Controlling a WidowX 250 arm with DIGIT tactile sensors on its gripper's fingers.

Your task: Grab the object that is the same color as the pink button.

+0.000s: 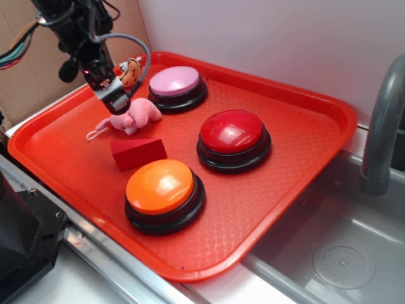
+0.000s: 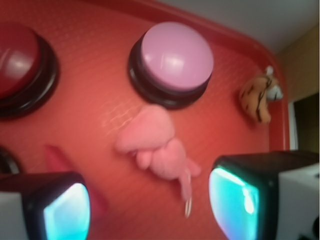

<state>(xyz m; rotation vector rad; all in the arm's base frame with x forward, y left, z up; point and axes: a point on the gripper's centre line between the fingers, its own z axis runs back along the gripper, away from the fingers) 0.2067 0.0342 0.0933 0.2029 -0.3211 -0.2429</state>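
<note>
Between the wide-open, empty jaws, the pink plush toy (image 2: 159,146), untouched.

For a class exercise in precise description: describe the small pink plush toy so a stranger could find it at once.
On the red tray, find the pink button near the back. The pink plush toy lies just in front of it, beside the red wedge. It alone is soft and pink; the tiger plush is orange.
</note>
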